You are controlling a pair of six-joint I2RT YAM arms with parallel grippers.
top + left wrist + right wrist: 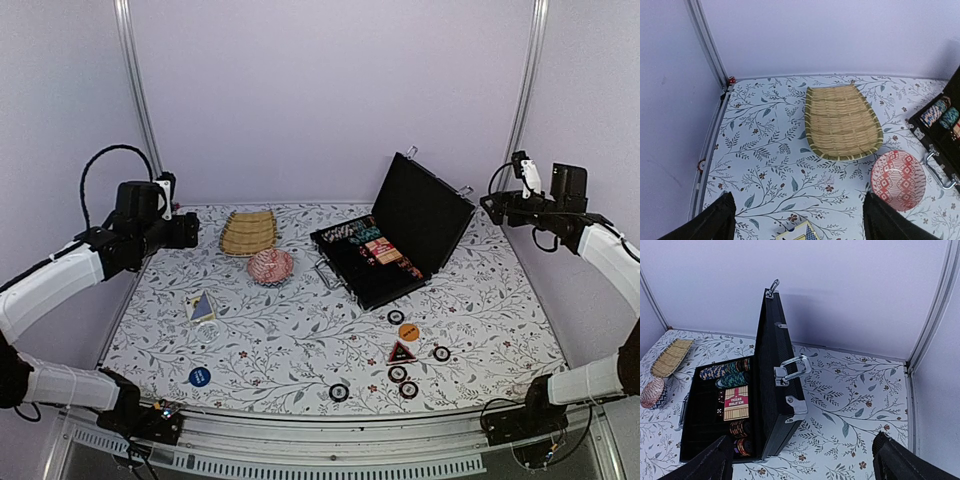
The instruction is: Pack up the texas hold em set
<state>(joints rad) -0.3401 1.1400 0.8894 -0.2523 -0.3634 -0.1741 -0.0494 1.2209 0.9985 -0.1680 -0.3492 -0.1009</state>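
Note:
The black briefcase [390, 245] lies open at the table's back middle, its lid upright, with rows of chips [725, 371] and a red card deck [736, 402] inside. Loose on the table in front of it are several dark chips [398, 373], an orange disc [408, 332] and a red triangle [402, 352]. A blue disc [199, 376] and a card deck [203, 308] lie on the left. My left gripper [188, 230] hovers open at the back left, above the deck [797, 233]. Raised at the back right, my right gripper [497, 205] is open to the right of the briefcase [772, 385].
A tan woven tray [249, 232] and a pink-red patterned bowl [270, 266] sit left of the briefcase; the left wrist view shows the tray [842, 122] and the bowl [897, 179]. Metal frame posts stand at both back corners, and a rail runs along the near edge.

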